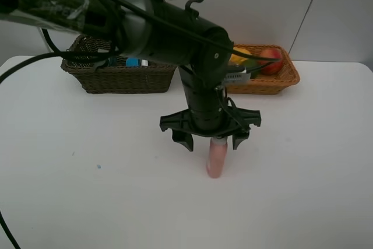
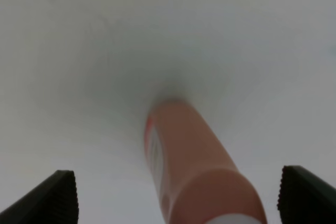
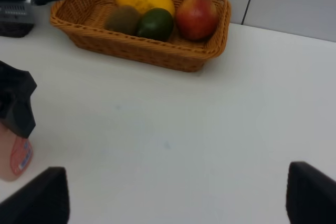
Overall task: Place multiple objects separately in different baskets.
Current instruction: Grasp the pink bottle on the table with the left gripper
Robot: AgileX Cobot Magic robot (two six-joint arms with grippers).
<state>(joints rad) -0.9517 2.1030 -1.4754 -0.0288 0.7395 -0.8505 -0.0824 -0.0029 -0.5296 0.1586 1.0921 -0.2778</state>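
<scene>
Smoothly cylindrical pink spray bottle (image 1: 214, 161); woven orange-tan basket (image 3: 137, 51).

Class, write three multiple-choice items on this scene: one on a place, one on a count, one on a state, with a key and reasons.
1. Where is the pink spray bottle?
A. on the table
B. in the orange-tan basket
C. in the dark basket

2. How many fruits lie in the orange-tan basket?
A. two
B. four
C. six

3. The left gripper is:
A. shut on the bottle
B. out of view
C. open over the bottle

Key: A, it rests on the white table; B, mango, kiwi, avocado, pomegranate; C, its fingers stand apart on both sides.
</scene>
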